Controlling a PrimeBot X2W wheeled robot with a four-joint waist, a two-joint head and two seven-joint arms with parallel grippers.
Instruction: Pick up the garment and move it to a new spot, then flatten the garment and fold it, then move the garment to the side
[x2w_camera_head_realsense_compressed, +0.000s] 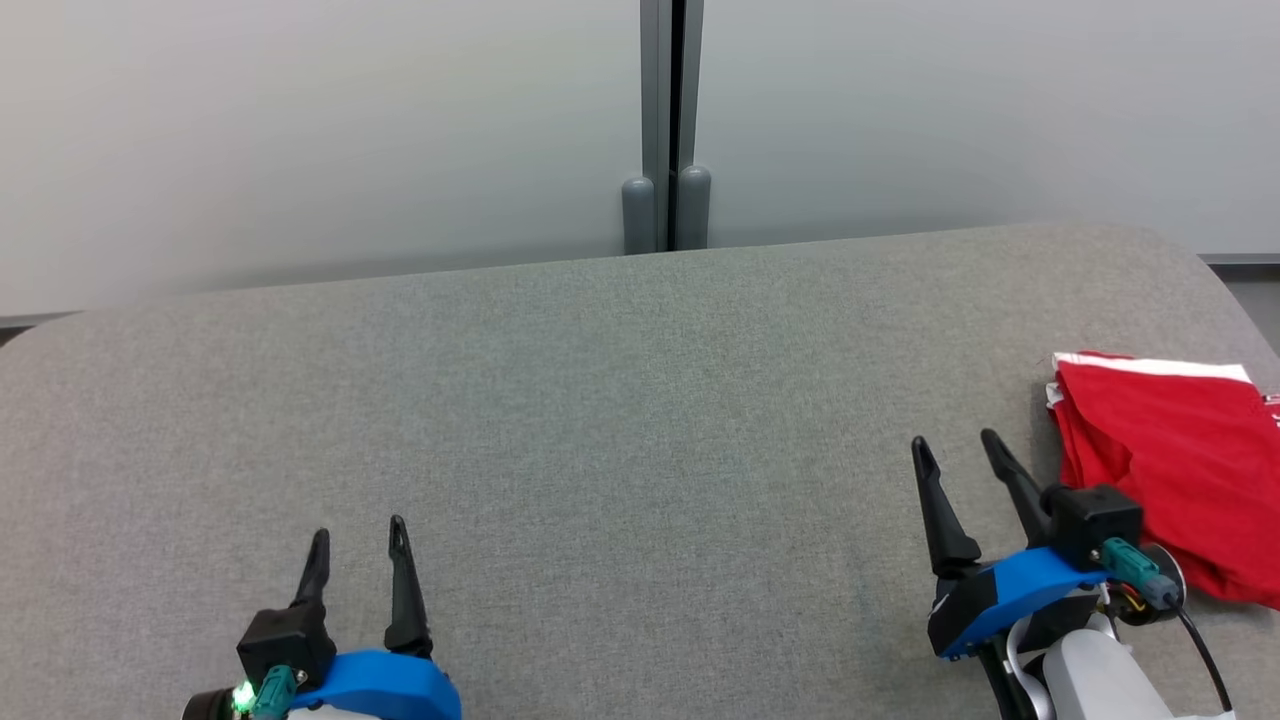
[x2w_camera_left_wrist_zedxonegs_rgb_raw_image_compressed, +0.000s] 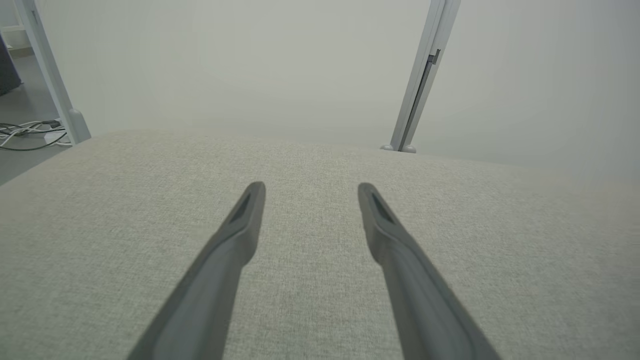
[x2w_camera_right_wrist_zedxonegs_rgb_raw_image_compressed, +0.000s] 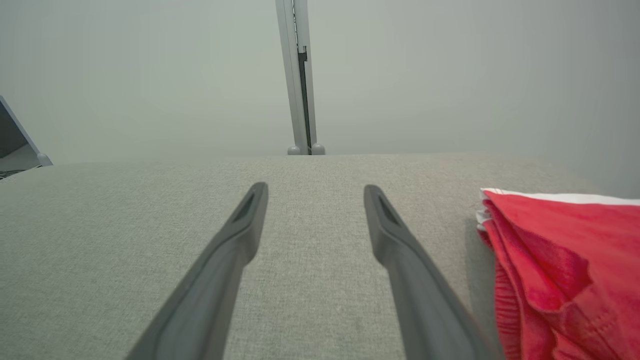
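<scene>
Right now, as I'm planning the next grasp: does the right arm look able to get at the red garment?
Probably yes. The right end effector, open and empty, is just beside the red garment lying on the gray surface, with nothing between them.

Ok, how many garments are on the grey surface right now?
1. The red garment lies on the grey surface, far right, beside the open right claw; it runs partly out of frame.
</scene>
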